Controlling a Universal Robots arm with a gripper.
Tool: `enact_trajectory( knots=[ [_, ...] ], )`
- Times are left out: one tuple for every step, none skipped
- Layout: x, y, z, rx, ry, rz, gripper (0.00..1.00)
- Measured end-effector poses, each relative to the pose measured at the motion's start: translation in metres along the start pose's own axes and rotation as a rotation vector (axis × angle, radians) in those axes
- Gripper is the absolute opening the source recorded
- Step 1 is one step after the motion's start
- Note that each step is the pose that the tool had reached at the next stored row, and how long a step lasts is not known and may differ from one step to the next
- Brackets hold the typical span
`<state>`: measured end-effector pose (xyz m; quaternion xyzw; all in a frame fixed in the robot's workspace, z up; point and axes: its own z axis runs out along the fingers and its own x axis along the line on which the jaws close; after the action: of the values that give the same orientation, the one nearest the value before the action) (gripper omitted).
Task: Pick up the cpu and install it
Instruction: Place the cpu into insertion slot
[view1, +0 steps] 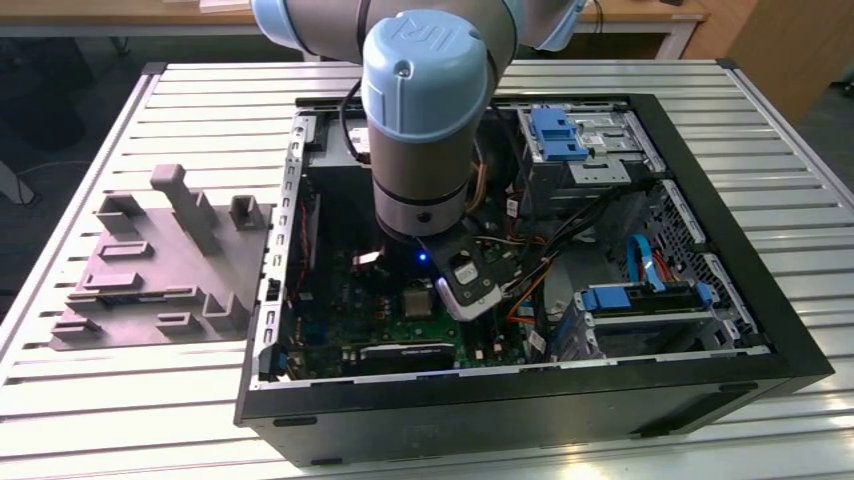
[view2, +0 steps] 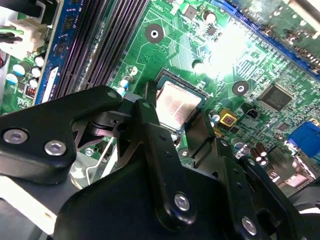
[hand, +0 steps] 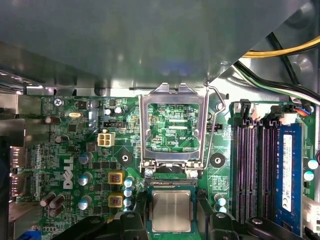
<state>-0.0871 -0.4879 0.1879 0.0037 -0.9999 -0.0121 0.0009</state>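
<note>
One grey moulded tray (view1: 160, 265) lies at left on the slatted table (view1: 120, 400). Right of it, inside the open computer case (view1: 534, 415), the gripper (hand: 172, 196) clamps the cpu (hand: 171, 211) by two opposite edges at the motherboard socket (hand: 172, 183), whose retention frame (hand: 172, 95) stands open.

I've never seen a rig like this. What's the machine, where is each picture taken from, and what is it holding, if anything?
The blue-grey machine is a robot arm reaching down into an open computer case that lies on a slatted metal table. The exterior view looks on from outside; a grey moulded tray rests on the table at that view's left. Both wrist views come from cameras riding on the arm, looking at the green motherboard. There the gripper is at the cpu, a silvery square next to the socket's opened metal frame. Whether it grips the cpu, I cannot tell.
</note>
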Motion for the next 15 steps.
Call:
enact_trajectory(
  knots=[
    [0.0000, 0.0003, 0.0004, 0.0003, 0.0001, 0.000, 0.47],
    [0.0000, 0.0007, 0.0006, 0.0001, 0.0000, 0.001, 0.47],
    [0.0000, 0.0013, 0.0009, -0.0003, -0.0002, 0.001, 0.47],
    [-0.0001, 0.0019, 0.0012, -0.0009, -0.0005, 0.003, 0.47],
    [-0.0001, 0.0023, 0.0014, -0.0007, -0.0004, 0.005, 0.47],
    [-0.0001, 0.0023, 0.0015, -0.0007, -0.0005, 0.005, 0.47],
    [-0.0001, 0.0023, 0.0016, -0.0009, -0.0004, 0.005, 0.47],
    [-0.0001, 0.0024, 0.0016, -0.0010, -0.0005, 0.005, 0.47],
    [-0.0001, 0.0024, 0.0017, -0.0011, -0.0005, 0.005, 0.47],
    [-0.0001, 0.0024, 0.0017, -0.0012, -0.0006, 0.005, 0.47],
    [-0.0001, 0.0024, 0.0017, -0.0011, -0.0005, 0.005, 0.47],
    [-0.0001, 0.0024, 0.0017, -0.0012, -0.0006, 0.005, 0.47],
    [-0.0001, 0.0024, 0.0018, -0.0017, -0.0008, 0.005, 0.47],
    [-0.0002, 0.0025, 0.0020, -0.0020, -0.0011, 0.005, 0.49],
    [-0.0002, 0.0025, 0.0020, -0.0019, -0.0011, 0.005, 0.49]
  ],
)
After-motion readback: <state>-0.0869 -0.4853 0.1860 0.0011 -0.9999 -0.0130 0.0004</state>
